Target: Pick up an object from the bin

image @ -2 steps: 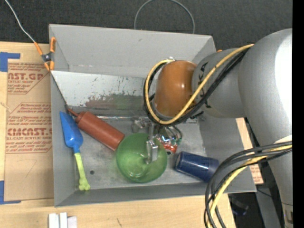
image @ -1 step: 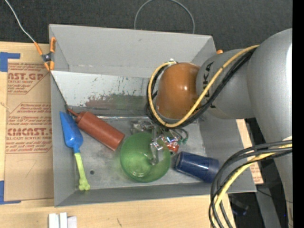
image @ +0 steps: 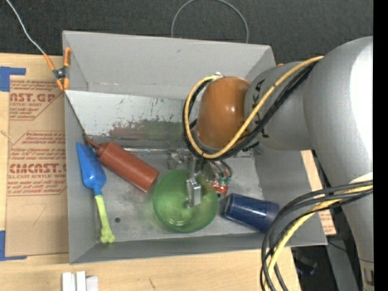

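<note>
My gripper (image: pixel 194 193) hangs over the green bowl (image: pixel 173 214); its opening I cannot tell. The smooth curved rim may slip free, nudging the blue can (image: pixel 250 213) beside it.

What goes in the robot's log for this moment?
pincer: over green bowl | bowl: on bin floor, near front wall | view-left of bowl: red-brown bottle | view-right: dark blue can

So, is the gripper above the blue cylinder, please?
No, the gripper is above the green bowl, left of the blue cylinder.
</note>
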`<act>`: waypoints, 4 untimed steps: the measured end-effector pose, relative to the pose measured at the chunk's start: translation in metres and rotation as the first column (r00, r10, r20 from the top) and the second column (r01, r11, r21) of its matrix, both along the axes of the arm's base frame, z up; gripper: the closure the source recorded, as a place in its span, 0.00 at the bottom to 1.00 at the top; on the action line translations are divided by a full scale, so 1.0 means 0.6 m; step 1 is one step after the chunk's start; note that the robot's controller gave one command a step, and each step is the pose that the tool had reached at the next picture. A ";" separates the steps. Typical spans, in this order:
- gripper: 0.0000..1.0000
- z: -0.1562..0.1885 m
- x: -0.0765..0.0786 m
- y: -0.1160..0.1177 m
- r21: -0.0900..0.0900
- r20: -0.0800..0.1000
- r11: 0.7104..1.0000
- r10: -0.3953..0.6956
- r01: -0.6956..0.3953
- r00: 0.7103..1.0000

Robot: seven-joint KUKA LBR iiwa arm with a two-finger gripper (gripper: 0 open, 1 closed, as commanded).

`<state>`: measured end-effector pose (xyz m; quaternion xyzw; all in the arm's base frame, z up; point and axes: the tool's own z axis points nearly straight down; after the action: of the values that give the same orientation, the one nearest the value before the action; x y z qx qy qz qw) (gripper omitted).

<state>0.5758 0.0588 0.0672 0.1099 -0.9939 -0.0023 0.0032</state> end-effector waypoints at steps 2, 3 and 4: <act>1.00 0.004 0.001 0.005 0.004 -0.001 1.000 0.000 0.000 1.000; 1.00 0.004 0.001 0.005 0.005 -0.001 1.000 -0.001 0.001 1.000; 1.00 0.006 0.001 0.005 0.005 -0.001 1.000 -0.001 0.001 1.000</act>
<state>0.5764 0.0616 0.0707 0.1095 -0.9940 -0.0046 0.0036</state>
